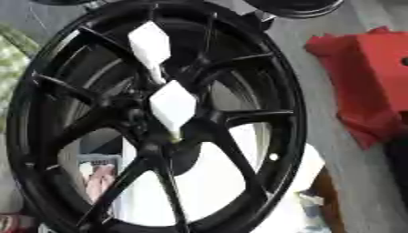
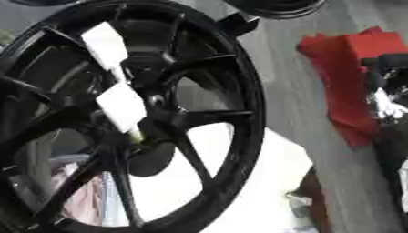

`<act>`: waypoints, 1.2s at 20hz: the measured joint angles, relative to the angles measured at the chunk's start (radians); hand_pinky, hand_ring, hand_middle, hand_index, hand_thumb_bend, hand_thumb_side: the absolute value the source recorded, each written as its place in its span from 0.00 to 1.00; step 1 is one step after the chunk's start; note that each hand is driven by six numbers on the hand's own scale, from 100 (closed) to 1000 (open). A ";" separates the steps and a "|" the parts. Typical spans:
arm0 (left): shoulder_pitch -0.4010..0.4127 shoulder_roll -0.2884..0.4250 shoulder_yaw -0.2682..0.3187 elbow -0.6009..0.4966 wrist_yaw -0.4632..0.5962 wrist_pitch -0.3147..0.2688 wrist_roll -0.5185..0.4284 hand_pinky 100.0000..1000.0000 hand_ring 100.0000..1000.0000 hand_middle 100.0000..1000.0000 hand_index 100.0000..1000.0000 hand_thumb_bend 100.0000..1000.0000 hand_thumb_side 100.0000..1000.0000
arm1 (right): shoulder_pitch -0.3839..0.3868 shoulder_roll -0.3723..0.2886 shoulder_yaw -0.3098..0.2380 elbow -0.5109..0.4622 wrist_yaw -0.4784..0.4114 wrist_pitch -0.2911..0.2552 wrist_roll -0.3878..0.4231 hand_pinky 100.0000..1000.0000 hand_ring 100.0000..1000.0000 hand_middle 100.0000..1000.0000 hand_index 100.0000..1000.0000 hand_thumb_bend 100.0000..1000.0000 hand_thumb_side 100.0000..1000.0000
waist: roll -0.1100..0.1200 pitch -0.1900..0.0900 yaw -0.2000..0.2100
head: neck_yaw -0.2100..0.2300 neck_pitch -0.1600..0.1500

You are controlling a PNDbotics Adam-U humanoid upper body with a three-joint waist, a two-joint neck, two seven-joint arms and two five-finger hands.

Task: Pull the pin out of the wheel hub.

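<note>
Stuck in the wheel hub (image 1: 163, 136), at the meeting of the spokes: a white pin (image 1: 172, 105) with a diamond-shaped head, tilted, its narrow yellowish tip down against the hub. Just above it, along the same slanted line, a second white diamond-shaped piece (image 1: 150, 45), lying over an upper spoke; cannot tell whether joined to the first. Touched by no hand.

Around the hub, a large black wheel (image 1: 291, 113), filling most of both views, leaning, with thin spokes fanning out to a glossy rim. Seen through the lower gaps between spokes, a white surface (image 1: 215, 182) with a brown edge at its right side, and something pinkish at the lower left.

Well apart from the pin, at the right edge of the right eye view, a black shape with silver-white glints, taken for the right hand (image 2: 387, 98). Held outside the rim, in front of a red cloth (image 1: 363, 77), not touching the wheel. Cut off by the edge and blurred, so cannot tell whether the fingers are spread, pressed together or pinching anything. Forearm not made out. In the left eye view, only a dark patch at the lower right edge.

Beyond the wheel, at the top, part of another black rim (image 1: 291, 7). At the far left, a strip of green-and-white fabric (image 1: 12, 50). Grey floor (image 1: 318, 118) between the wheel and the red cloth
</note>
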 measured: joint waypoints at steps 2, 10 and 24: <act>0.000 0.001 0.000 0.000 0.000 -0.001 -0.001 0.78 0.56 0.48 0.66 0.00 0.65 | 0.001 0.000 0.000 0.000 0.000 0.000 0.000 0.96 0.73 0.49 0.62 0.18 0.04 | 0.000 0.000 0.000 | 0.000 -0.001; -0.020 0.140 -0.031 0.000 -0.032 -0.046 -0.025 0.77 0.56 0.49 0.67 0.00 0.57 | 0.012 0.000 0.000 0.000 0.000 0.001 0.001 0.96 0.73 0.49 0.62 0.18 0.04 | 0.010 -0.015 -0.007 | -0.010 -0.018; -0.102 0.642 -0.181 -0.004 -0.120 -0.158 -0.159 0.75 0.59 0.52 0.69 0.00 0.49 | 0.059 -0.010 0.000 0.000 0.005 -0.004 -0.001 0.96 0.73 0.49 0.62 0.18 0.04 | 0.027 -0.062 -0.023 | -0.023 -0.017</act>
